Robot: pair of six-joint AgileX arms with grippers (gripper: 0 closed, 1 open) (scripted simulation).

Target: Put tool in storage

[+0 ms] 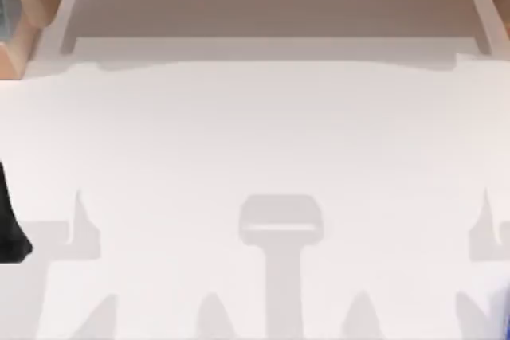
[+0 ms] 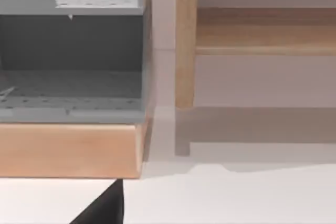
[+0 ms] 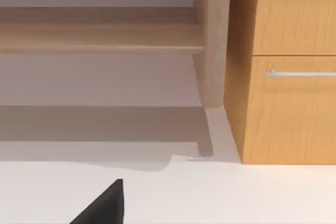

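Tool: I cannot tell where it lies, so nothing is gripped that I can confirm.
Left hand (image 2: 103, 209): a black wedge of it juts over the white tabletop (image 1: 255, 133); open or closed cannot be told.
Right hand (image 3: 103, 209): the same black wedge over bare tabletop; its state also cannot be told.
Left edge, top view: a larger black pointed shape (image 1: 11, 220), probably part of my left arm.
Ahead of left hand: a grey cabinet (image 2: 71, 51) with perforated shelves on a wooden base (image 2: 68, 150).
Ahead of right hand: a wooden cabinet (image 3: 289, 24) with a metal handle (image 3: 302, 73).
Step, as I judge: search not yet begun.
Risk: reaching blind could grab the wrong black shape.
Risk: choosing the wrong cabinet, since either could be the storage.
Risk: a low approach could strike the wooden base.
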